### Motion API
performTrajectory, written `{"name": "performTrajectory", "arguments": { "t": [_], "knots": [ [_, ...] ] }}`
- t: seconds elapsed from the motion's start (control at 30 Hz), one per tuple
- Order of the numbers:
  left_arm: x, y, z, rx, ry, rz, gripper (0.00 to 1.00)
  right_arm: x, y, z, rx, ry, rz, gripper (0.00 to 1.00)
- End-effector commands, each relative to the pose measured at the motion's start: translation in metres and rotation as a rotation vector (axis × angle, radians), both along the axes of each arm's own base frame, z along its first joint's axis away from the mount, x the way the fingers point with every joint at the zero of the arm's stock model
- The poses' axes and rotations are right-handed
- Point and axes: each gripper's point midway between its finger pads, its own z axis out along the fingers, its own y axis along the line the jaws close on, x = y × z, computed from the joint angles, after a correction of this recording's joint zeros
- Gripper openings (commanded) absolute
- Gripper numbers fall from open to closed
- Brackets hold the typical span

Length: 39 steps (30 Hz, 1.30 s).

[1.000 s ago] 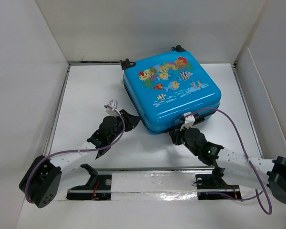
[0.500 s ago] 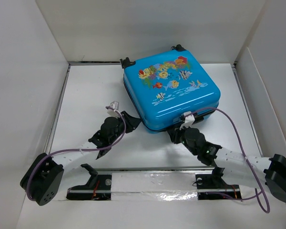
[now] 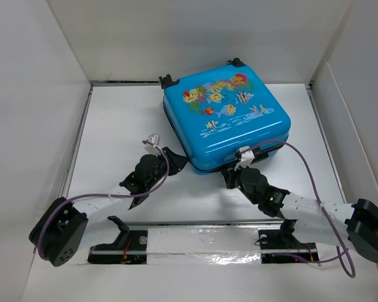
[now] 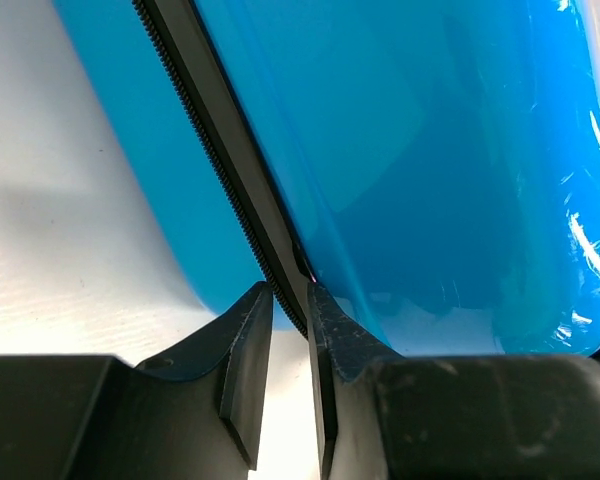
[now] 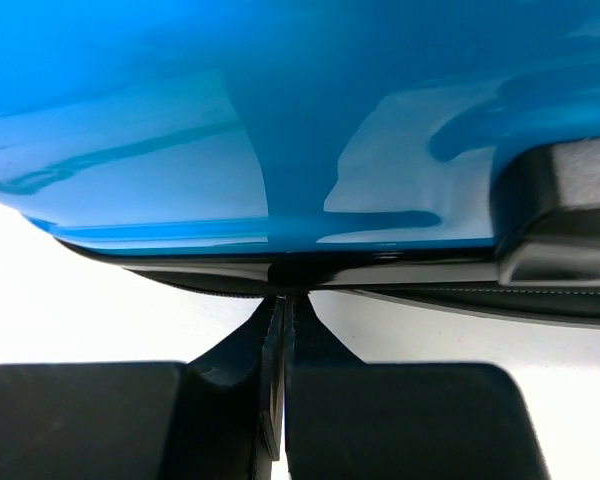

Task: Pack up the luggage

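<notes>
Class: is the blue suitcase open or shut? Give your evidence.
Shut. The suitcase lies flat, its two blue shells meeting along the black zip band, no lining showing. Whether it is fully zipped: cannot tell.

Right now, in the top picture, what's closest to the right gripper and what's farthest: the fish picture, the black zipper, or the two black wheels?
1. Black zipper: on the suitcase's near edge, right at the right gripper.
2. Fish picture: on the lid, farther back.
3. Black wheels: at the far edge, one at the left corner, one at the back corner; those two are too close to call.
</notes>
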Motion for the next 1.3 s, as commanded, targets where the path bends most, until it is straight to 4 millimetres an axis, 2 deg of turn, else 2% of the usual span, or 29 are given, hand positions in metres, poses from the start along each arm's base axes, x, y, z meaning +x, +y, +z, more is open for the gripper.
{"name": "performTrajectory", "arguments": {
  "t": [0.0, 0.03, 0.1, 0.13, 0.17, 0.23, 0.3, 0.33, 0.37, 0.43, 0.5, 0.57, 0.63, 0.67, 0.7, 0.77, 0.8, 0.83, 0.87, 0.9, 0.93, 0.97, 1.03, 1.07, 1.13, 1.17, 1.2, 1.23, 1.27],
  "knots": [
    [0.002, -0.022, 0.028, -0.08, -0.067, -0.068, 0.17, 0.0, 0.027, 0.058, 0.157, -0.134, 0.047, 0.0],
    [0.0, -0.031, 0.038, -0.096, -0.085, -0.09, 0.17, -0.008, 0.033, 0.051, 0.133, -0.108, 0.085, 0.0],
    [0.001, -0.041, 0.047, -0.1, -0.102, -0.098, 0.17, -0.038, 0.06, 0.045, 0.13, -0.067, 0.231, 0.0],
    [0.002, -0.048, 0.06, -0.111, -0.128, -0.109, 0.17, -0.049, 0.07, 0.044, 0.119, -0.049, 0.28, 0.0],
    [0.0, -0.055, 0.065, -0.11, -0.141, -0.109, 0.17, -0.072, 0.087, 0.037, 0.092, -0.024, 0.362, 0.0],
    [0.001, -0.066, 0.077, -0.117, -0.161, -0.123, 0.17, -0.09, 0.106, 0.044, 0.043, -0.017, 0.432, 0.0],
    [-0.002, -0.073, 0.08, -0.119, -0.166, -0.143, 0.17, -0.111, 0.122, 0.041, -0.017, -0.01, 0.499, 0.0],
    [-0.001, -0.075, 0.086, -0.128, -0.173, -0.149, 0.17, -0.116, 0.126, 0.043, -0.028, -0.012, 0.517, 0.0],
    [-0.002, -0.076, 0.086, -0.13, -0.171, -0.158, 0.17, -0.117, 0.132, 0.053, -0.016, -0.025, 0.525, 0.0],
    [-0.006, -0.077, 0.09, -0.135, -0.177, -0.167, 0.17, -0.112, 0.133, 0.067, 0.024, -0.057, 0.493, 0.0],
    [-0.011, -0.078, 0.093, -0.134, -0.179, -0.175, 0.18, -0.105, 0.128, 0.069, 0.052, -0.093, 0.45, 0.0],
    [-0.015, -0.084, 0.096, -0.133, -0.189, -0.187, 0.19, -0.102, 0.133, 0.085, 0.136, -0.107, 0.446, 0.0],
    [-0.018, -0.088, 0.089, -0.075, -0.187, -0.201, 0.23, -0.109, 0.141, 0.099, 0.198, -0.124, 0.49, 0.0],
    [-0.012, -0.086, 0.094, -0.058, -0.197, -0.173, 0.25, -0.11, 0.14, 0.101, 0.207, -0.124, 0.497, 0.0],
    [-0.012, -0.079, 0.096, -0.032, -0.201, -0.155, 0.38, -0.111, 0.136, 0.097, 0.199, -0.123, 0.496, 0.0],
    [0.008, -0.05, 0.102, 0.028, -0.219, -0.024, 0.58, -0.11, 0.12, 0.1, 0.203, -0.131, 0.47, 0.0],
    [0.012, -0.03, 0.113, 0.026, -0.227, 0.028, 0.74, -0.108, 0.111, 0.098, 0.198, -0.13, 0.448, 0.0],
    [0.019, -0.014, 0.121, 0.006, -0.23, 0.08, 0.8, -0.11, 0.097, 0.08, 0.154, -0.104, 0.438, 0.0],
    [0.037, 0.015, 0.126, -0.005, -0.234, 0.164, 0.84, -0.112, 0.086, 0.091, 0.188, -0.119, 0.428, 0.0],
    [0.041, 0.031, 0.143, -0.043, -0.267, 0.203, 0.88, -0.114, 0.079, 0.089, 0.191, -0.109, 0.428, 0.0],
    [0.047, 0.042, 0.147, -0.053, -0.275, 0.235, 0.9, -0.117, 0.07, 0.076, 0.154, -0.087, 0.435, 0.0],
    [0.062, 0.066, 0.159, -0.071, -0.286, 0.313, 0.92, -0.121, 0.064, 0.085, 0.183, -0.093, 0.444, 0.0],
    [0.084, 0.081, 0.158, -0.069, -0.262, 0.364, 0.95, -0.13, 0.058, 0.078, 0.174, -0.061, 0.482, 0.0],
    [0.106, 0.089, 0.158, -0.075, -0.242, 0.382, 0.96, -0.135, 0.055, 0.079, 0.191, -0.052, 0.503, 0.0],
    [0.131, 0.093, 0.155, -0.08, -0.213, 0.384, 0.98, -0.139, 0.051, 0.072, 0.177, -0.033, 0.515, 0.0],
    [0.144, 0.088, 0.177, -0.109, -0.239, 0.339, 0.98, -0.14, 0.049, 0.067, 0.171, -0.023, 0.513, 0.0],
    [0.169, 0.085, 0.149, -0.084, -0.157, 0.327, 0.99, -0.14, 0.048, 0.067, 0.173, -0.016, 0.51, 0.0],
    [0.187, 0.095, 0.144, -0.08, -0.131, 0.342, 0.99, -0.14, 0.046, 0.065, 0.17, -0.014, 0.508, 0.0],
    [0.204, 0.088, 0.171, -0.111, -0.164, 0.292, 0.99, -0.141, 0.046, 0.064, 0.17, -0.011, 0.51, 0.0]
  ]
}}
